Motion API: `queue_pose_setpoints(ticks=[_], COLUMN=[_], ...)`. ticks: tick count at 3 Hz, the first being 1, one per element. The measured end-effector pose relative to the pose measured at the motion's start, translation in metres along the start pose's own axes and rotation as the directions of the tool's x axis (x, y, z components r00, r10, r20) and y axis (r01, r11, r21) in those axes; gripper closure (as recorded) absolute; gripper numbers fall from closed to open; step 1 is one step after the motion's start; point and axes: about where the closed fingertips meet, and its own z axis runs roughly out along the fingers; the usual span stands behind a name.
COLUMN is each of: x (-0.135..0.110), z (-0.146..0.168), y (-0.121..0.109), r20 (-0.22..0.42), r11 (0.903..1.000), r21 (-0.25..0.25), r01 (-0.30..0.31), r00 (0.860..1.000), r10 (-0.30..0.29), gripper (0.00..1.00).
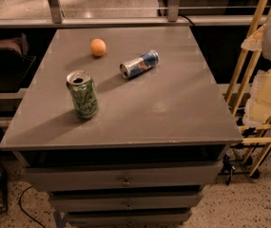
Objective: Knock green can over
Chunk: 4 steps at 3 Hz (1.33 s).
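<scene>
Nearest the camera, three grey drawers [125, 177] are stacking under a grey cabinet top [173, 108]. The green can [83, 95] is standing upright on the front-left part of that top, pull-tab opening facing up, casting a shadow toward the left edge. Farther back and right of it, well apart, a blue-and-silver can [139, 64] is lying on its side, open end pointing toward the green can. Beyond that, an orange ball [98, 47] is resting near the far-left area. A wooden rack [249, 65] is leaning at the right. The gripper is partly in view at the right edge; it is open.
</scene>
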Motion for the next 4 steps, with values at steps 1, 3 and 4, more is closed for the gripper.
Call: queue_pose_setpoints(ticks=[1,3,4], x=[0.000,-0.071,-0.136], z=[0.000,0.049,0.075], y=[0.000,0.008,0.016], r20=[0.000,0.318,0.553], r11=[1.0000,0.9872,0.9618], r21=[0.000,-0.082,-0.100], r01=[0.000,0.137,0.255], r00=[1.000,0.943,0.818], r10=[0.000,-0.104,-0.159], gripper=[0.00,0.00,0.00])
